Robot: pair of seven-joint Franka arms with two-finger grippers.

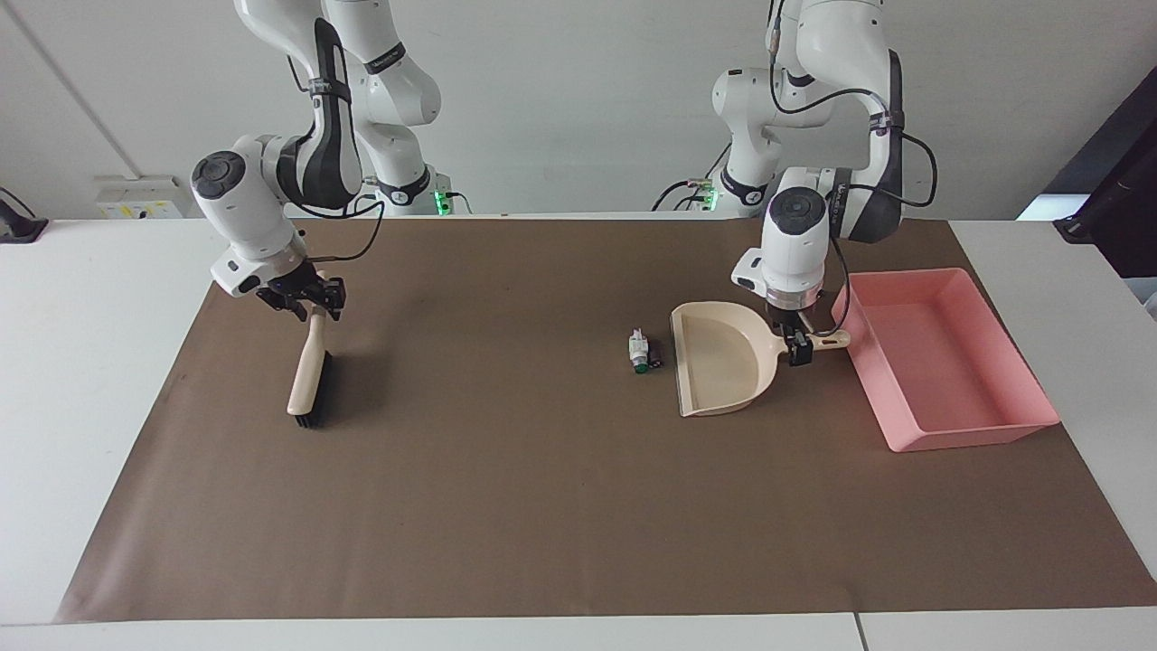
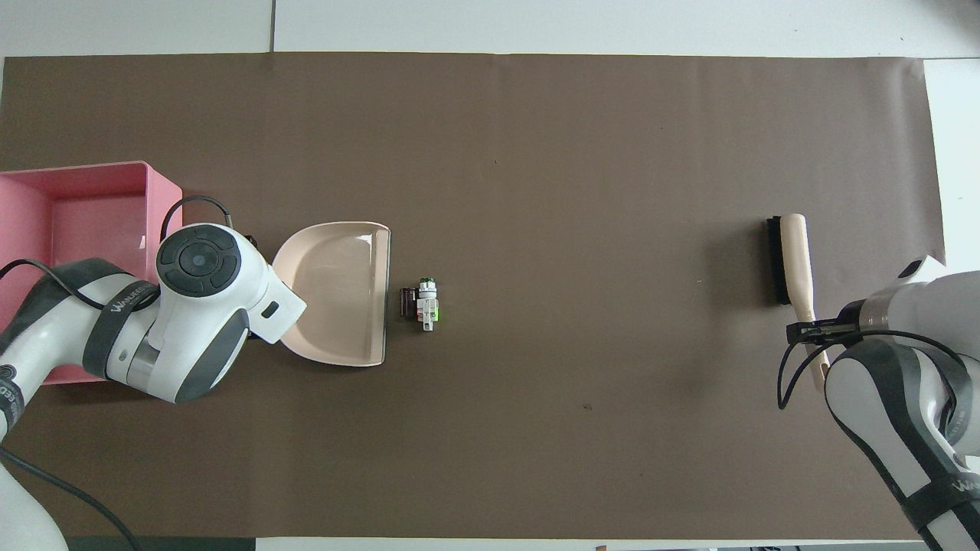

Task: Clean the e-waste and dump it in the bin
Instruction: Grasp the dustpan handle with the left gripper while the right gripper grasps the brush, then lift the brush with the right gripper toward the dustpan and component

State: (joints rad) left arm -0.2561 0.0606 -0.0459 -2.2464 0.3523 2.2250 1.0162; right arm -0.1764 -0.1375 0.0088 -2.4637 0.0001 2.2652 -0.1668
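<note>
Brown mat (image 1: pixel 542 506) over a white desk (image 1: pixel 90 380).
Pink bin (image 1: pixel 949 362) at the left arm's end, beige dustpan (image 1: pixel 719 357) beside it, e-waste (image 1: pixel 642 351) at its mouth. Left hand (image 1: pixel 797 348) straddles the dustpan handle; right hand (image 1: pixel 312 303) at the brush (image 1: pixel 309 375) handle; neither grip can be judged.

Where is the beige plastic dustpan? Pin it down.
The beige plastic dustpan lies on the brown mat toward the left arm's end, between the pink tray and the small e-waste bits.
</note>
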